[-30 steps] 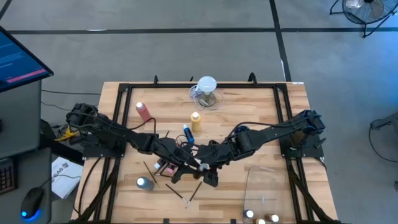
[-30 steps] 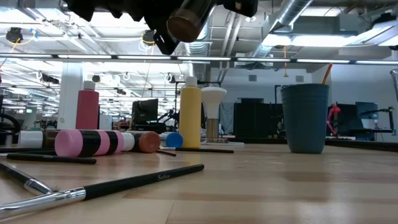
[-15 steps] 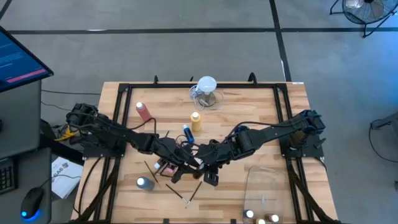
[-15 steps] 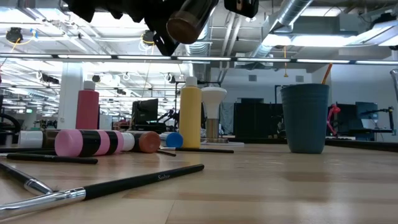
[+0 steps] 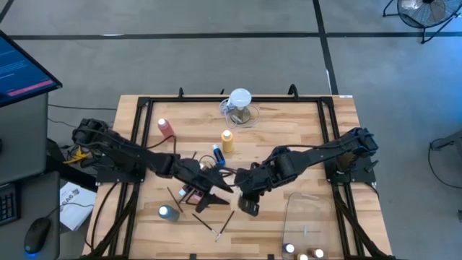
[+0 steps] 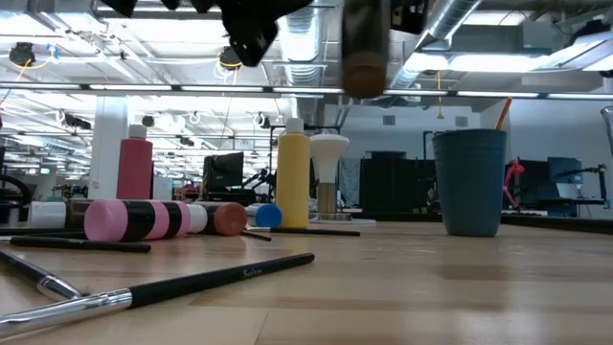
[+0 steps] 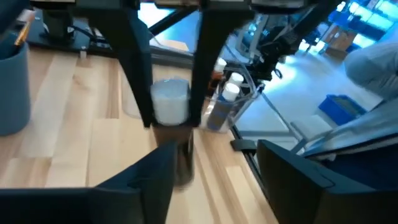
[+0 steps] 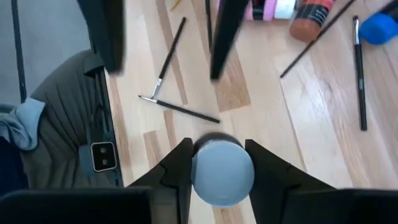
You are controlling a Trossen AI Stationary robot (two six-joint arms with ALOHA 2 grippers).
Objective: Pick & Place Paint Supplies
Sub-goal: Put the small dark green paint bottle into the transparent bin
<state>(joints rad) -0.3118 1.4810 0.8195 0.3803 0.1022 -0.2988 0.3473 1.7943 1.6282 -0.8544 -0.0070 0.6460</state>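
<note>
Over the desk (image 5: 303, 152) middle, the left gripper (image 5: 216, 189) is hovering with fingers apart, holding nothing. Just right of it, the right gripper (image 8: 217, 163) is gripping a small white-capped paint bottle (image 8: 222, 171), fingers clamped on it, above the brushes (image 8: 179, 109).

Bright overhead light, wrist views blurred

Non-task stuff: lamp-like thing (image 5: 239, 109) with white round top at far edge of the wood surface (image 5: 303, 144); clear bin (image 5: 309, 220) at near right corner. Blue-grey cup (image 6: 469, 182) upright in low view. Monitor (image 5: 20, 68), mouse (image 5: 36, 235) off-surface left; fan (image 5: 422, 11) on floor.
</note>
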